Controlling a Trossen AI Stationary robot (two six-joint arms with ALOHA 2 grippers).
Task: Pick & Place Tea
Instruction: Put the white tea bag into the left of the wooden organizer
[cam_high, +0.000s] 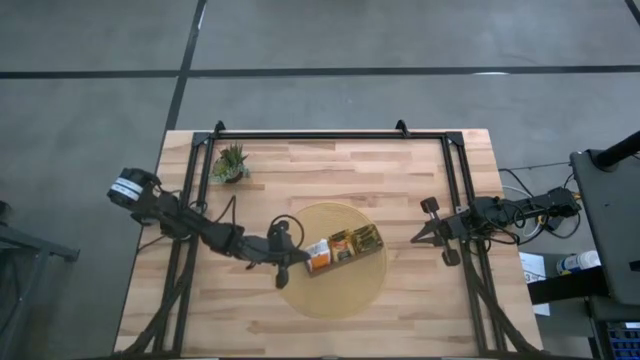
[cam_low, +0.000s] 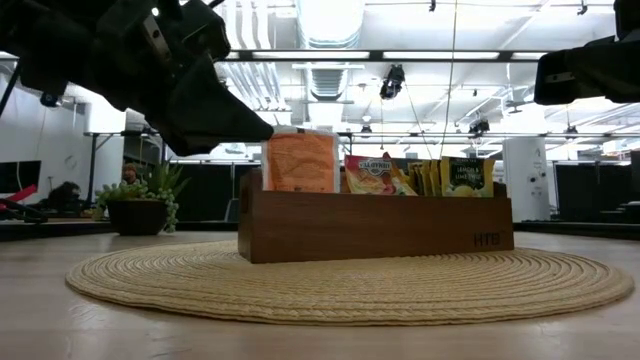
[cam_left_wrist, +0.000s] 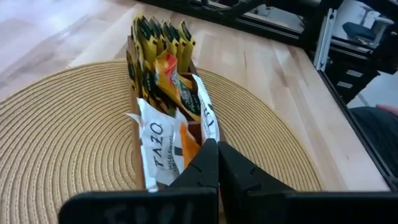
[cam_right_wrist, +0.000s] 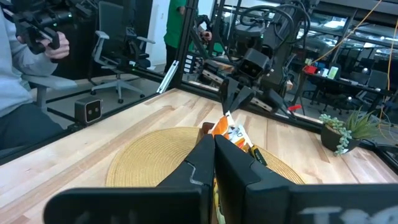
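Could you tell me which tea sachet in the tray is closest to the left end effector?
The white-and-orange sachet at the tray's end, directly under the left end effector; the yellow sachets stand farther along.

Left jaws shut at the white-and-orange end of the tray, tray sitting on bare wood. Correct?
Not quite. The tray sits on a round woven mat, not on bare wood; the high view shows the mat under it on the table. The rest holds: the left gripper is shut at the white-and-orange sachet end.
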